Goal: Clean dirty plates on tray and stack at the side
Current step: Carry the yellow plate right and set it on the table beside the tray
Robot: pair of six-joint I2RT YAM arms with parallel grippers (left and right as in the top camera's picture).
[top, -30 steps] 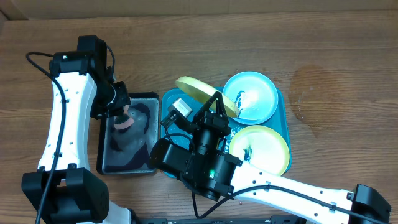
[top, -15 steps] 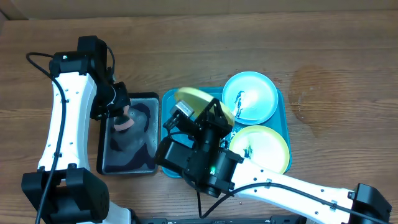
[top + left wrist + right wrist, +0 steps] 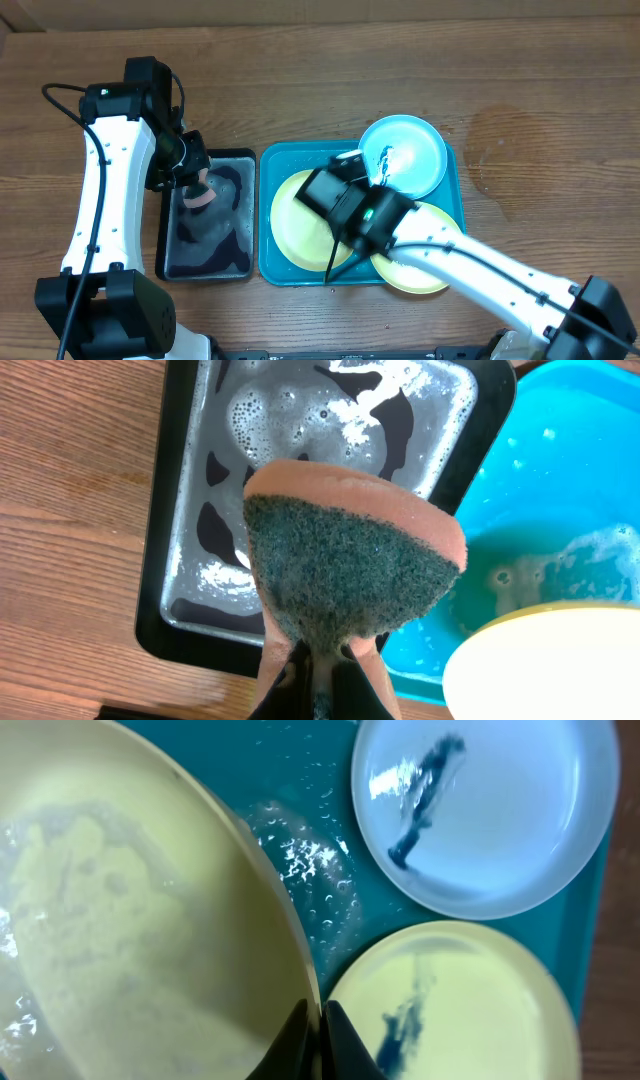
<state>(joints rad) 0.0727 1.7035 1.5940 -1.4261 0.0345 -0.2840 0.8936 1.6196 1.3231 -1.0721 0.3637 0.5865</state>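
1. The left gripper (image 3: 196,184) hung over the black tray (image 3: 168,262), which sat left of the tabletop's middle, toward the near edge. Its jaws were clamped on a sponge (image 3: 350,560) with an orange body and a dark green scouring face. Foamy water lay in the black tray (image 3: 150,560).
2. Just right of the black tray, the turquoise tray (image 3: 268,265) lay on the wooden tabletop (image 3: 540,80), about midway between the left and right edges. Its floor was wet and bubbly (image 3: 300,780).
3. The first yellow-green plate (image 3: 295,225) filled the turquoise tray's left half, its surface sudsy (image 3: 120,920). I cannot tell whether it lay flat on the tray.
4. The right gripper (image 3: 338,262) had its jaws pinched together on that plate's right rim (image 3: 322,1030).
5. The second yellow-green plate (image 3: 440,228) lay in the tray's near right corner, with a dark smear across its centre (image 3: 470,1010). The right arm partly covered it.
6. The light blue plate (image 3: 415,150) lay in the far right corner, also smeared (image 3: 490,820). Its rim was just beside the second yellow-green plate.
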